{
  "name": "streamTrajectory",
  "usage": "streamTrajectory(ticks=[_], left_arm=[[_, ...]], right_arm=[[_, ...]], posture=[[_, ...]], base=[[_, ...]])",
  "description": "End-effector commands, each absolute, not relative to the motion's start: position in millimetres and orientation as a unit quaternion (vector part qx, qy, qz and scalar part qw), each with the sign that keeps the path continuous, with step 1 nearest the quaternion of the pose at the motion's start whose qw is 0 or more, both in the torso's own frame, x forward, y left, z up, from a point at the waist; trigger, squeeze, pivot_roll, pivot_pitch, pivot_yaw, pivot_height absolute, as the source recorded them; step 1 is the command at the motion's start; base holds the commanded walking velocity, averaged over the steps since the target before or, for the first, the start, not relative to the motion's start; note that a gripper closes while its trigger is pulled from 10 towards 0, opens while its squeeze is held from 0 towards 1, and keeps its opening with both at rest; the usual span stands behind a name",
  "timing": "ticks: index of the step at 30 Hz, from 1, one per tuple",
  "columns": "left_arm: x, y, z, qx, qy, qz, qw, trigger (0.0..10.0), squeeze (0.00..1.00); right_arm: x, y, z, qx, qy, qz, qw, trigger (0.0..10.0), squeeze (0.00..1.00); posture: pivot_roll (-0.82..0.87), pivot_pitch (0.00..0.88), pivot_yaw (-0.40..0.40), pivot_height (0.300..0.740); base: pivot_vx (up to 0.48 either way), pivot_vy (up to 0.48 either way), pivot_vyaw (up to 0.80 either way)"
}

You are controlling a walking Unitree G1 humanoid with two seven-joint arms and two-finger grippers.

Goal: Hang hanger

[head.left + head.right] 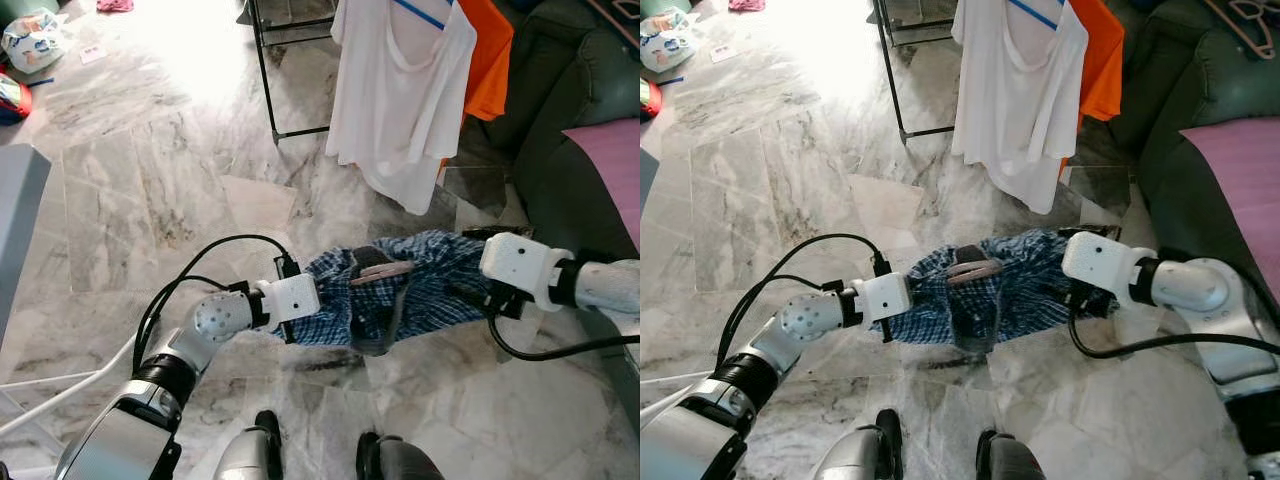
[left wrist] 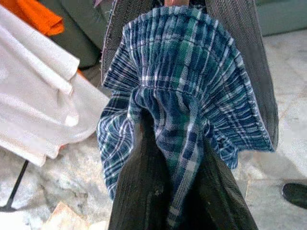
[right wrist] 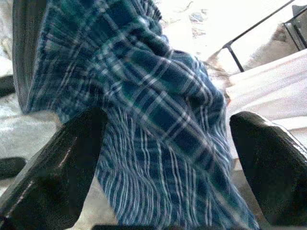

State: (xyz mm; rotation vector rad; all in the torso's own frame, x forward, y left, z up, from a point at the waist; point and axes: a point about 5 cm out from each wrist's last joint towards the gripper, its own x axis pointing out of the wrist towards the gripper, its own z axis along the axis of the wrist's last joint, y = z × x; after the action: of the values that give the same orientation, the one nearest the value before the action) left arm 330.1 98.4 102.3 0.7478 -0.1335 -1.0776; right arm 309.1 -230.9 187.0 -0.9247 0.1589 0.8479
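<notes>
No writing shows. My left gripper (image 2: 182,187) pinches the plaid shirt (image 1: 400,290); my right gripper (image 3: 168,158) gapes around it, hanger (image 1: 380,272) mostly hidden.

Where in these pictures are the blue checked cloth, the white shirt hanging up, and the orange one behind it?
blue checked cloth (image 1: 440,275): left eye view, on the plaid fabric stretched between the two arms.
white shirt (image 1: 400,90): left eye view, on its front, mid-chest.
orange garment (image 1: 492,55): left eye view, on the part showing beside the white shirt.

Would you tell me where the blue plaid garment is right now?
In the left eye view the blue plaid garment hangs stretched between the left tool and right tool, above the marble floor, just below the white shirt.
</notes>
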Motion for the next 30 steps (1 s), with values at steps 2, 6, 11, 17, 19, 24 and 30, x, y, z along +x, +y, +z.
streamTrajectory(ticks=[2, 6, 11, 17, 19, 24, 30], left_arm=[[330, 94, 108, 0.347, -0.082, -0.511, 0.782, 0.0, 0.0], [329, 91, 111, 0.341, -0.093, -0.516, 0.781, 0.0, 0.0], [325, 89, 108, 0.34, -0.094, -0.527, 0.773, 0.0, 0.0], [322, 87, 106, 0.341, -0.094, -0.534, 0.768, 0.0, 0.0], [321, 86, 105, 0.343, -0.094, -0.539, 0.763, 0.0, 0.0], [319, 85, 102, 0.348, -0.09, -0.544, 0.758, 0.0, 0.0], [318, 86, 99, 0.351, -0.086, -0.544, 0.757, 0.0, 0.0]], right_arm=[[312, -229, 182, -0.431, 0.08, 0.415, 0.797, 10.0, 0.0], [315, -229, 179, -0.434, 0.087, 0.422, 0.791, 10.0, 0.0], [323, -227, 179, -0.417, 0.086, 0.435, 0.793, 7.0, 0.0], [328, -225, 174, -0.411, 0.102, 0.459, 0.781, 0.0, 0.0], [329, -223, 175, -0.411, 0.106, 0.469, 0.774, 0.0, 0.0], [333, -219, 177, -0.424, 0.113, 0.489, 0.754, 0.8, 0.0], [335, -211, 182, -0.423, 0.108, 0.511, 0.741, 10.0, 0.0]], posture=[[-0.01, 0.302, 0.045, 0.74], [-0.01, 0.301, 0.044, 0.74], [-0.01, 0.301, 0.043, 0.74], [-0.01, 0.301, 0.041, 0.74], [-0.01, 0.301, 0.042, 0.74], [-0.01, 0.301, 0.043, 0.74], [0.0, 0.298, 0.042, 0.74]], base=[[0.0, 0.0, 0.0], [0.0, 0.0, 0.0], [0.0, 0.0, 0.0], [0.0, 0.0, 0.0], [0.0, 0.0, 0.0], [0.0, 0.0, 0.0], [0.0, 0.0, 0.0]])
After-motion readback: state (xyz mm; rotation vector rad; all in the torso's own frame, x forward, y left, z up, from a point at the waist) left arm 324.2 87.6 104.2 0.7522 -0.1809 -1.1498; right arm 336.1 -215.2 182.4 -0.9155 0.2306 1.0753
